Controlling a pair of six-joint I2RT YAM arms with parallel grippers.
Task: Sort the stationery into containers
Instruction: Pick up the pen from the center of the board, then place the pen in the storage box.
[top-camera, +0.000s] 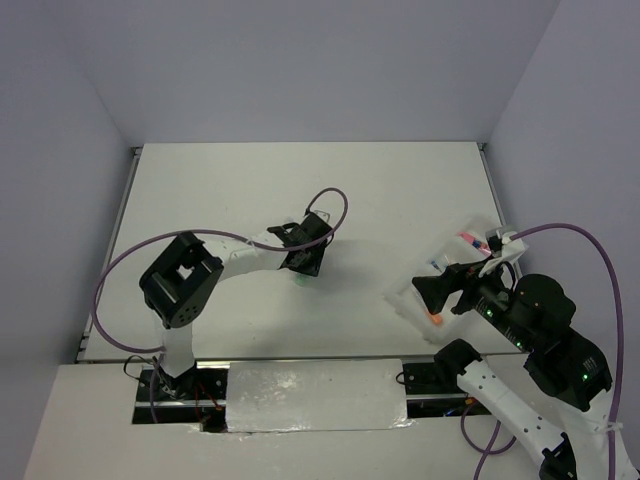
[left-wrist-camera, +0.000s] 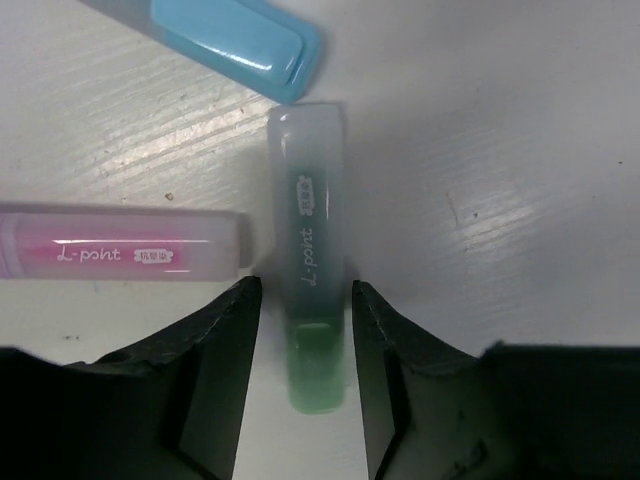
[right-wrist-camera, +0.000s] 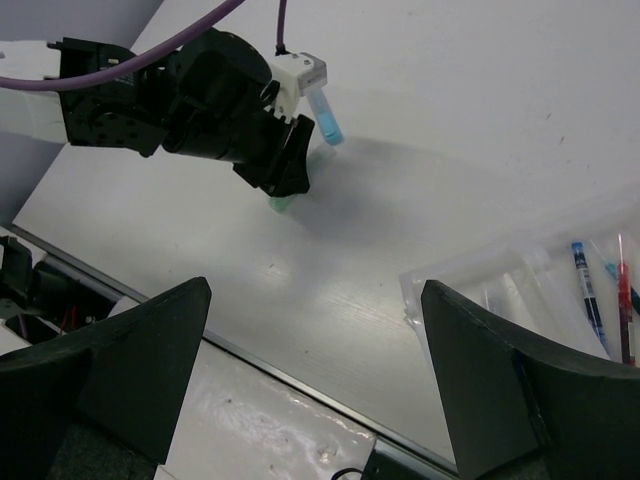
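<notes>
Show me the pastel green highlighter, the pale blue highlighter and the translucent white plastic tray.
pastel green highlighter (left-wrist-camera: 312, 235): left wrist view, on the middle of its printed barrel.
pale blue highlighter (left-wrist-camera: 235, 35): left wrist view, on its glossy blue end.
translucent white plastic tray (right-wrist-camera: 505, 292): right wrist view, on a bare compartment.

Light is even, cool and diffuse, from overhead. Top view goes slightly dim toward the walls. Only a soft shadow on the table (top-camera: 400, 200) under the left gripper (top-camera: 302, 270). Left wrist: specular streaks on the table, green highlighter (left-wrist-camera: 312, 250) sharp. Right wrist: right gripper (right-wrist-camera: 315, 290) dark and out of focus, tray (right-wrist-camera: 470, 290) edges possibly blown out.
</notes>
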